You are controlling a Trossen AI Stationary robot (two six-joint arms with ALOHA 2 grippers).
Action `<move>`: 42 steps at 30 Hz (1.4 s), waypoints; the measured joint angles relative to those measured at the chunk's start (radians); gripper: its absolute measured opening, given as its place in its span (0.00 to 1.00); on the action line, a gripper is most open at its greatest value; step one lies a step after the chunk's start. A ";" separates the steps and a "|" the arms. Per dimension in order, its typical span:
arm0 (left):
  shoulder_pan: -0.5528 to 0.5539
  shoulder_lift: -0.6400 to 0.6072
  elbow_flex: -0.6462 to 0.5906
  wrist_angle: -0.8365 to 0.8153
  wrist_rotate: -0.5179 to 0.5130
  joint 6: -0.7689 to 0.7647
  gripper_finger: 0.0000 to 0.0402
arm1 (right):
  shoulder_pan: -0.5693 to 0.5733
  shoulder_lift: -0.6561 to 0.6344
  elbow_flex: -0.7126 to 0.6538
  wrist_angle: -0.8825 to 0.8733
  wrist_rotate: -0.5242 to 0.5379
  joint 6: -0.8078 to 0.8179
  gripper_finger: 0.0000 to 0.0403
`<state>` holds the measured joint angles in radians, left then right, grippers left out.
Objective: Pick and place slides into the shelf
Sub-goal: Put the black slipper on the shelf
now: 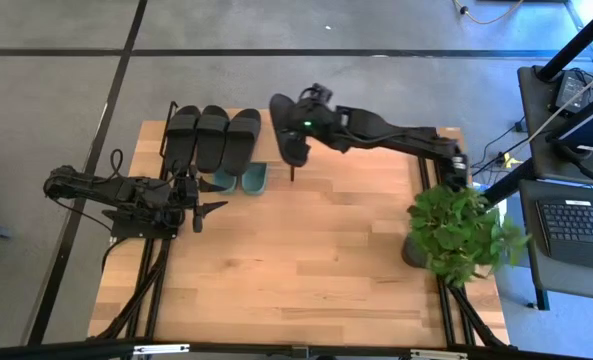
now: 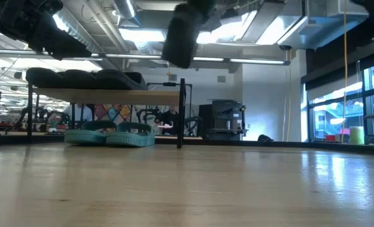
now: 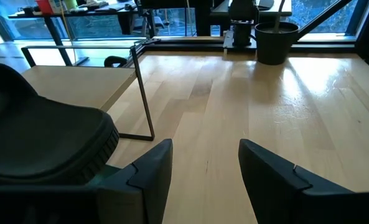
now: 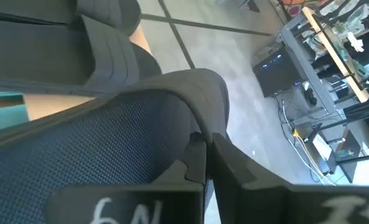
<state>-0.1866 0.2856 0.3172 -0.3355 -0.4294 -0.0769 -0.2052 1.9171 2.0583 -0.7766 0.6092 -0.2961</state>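
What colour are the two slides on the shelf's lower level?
Sage green, almost teal: the pair of slides under the shelf top board. The low view shows them best.

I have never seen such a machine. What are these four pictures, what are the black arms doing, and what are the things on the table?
This is a robot with two dark arms at a wooden table. One picture looks straight down, one looks level across the tabletop, and two come from cameras on the arms' wrists.

On the table stands a low shelf. Three black slides lie on its top board, and two green slides lie beneath. A potted plant stands at the right edge.

The right tool is shut on a fourth black slide, holding it in the air by the shelf's free end. The left tool waits open, empty, near the shelf's front.
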 joint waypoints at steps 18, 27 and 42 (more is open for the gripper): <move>0.000 0.000 0.000 -0.024 0.000 0.000 0.44 | -0.014 0.258 0.120 0.006 0.000 -0.031 0.03; 0.000 0.000 0.000 -0.024 0.000 0.001 0.44 | -0.014 0.258 0.120 0.050 0.000 -0.038 0.03; 0.000 0.000 0.000 -0.035 0.000 0.000 0.44 | -0.041 0.292 0.112 0.060 0.000 -0.027 0.03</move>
<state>-0.1865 0.2859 0.3172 -0.3706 -0.4290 -0.0765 -0.2465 2.2093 2.1704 -0.7170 0.6094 -0.3229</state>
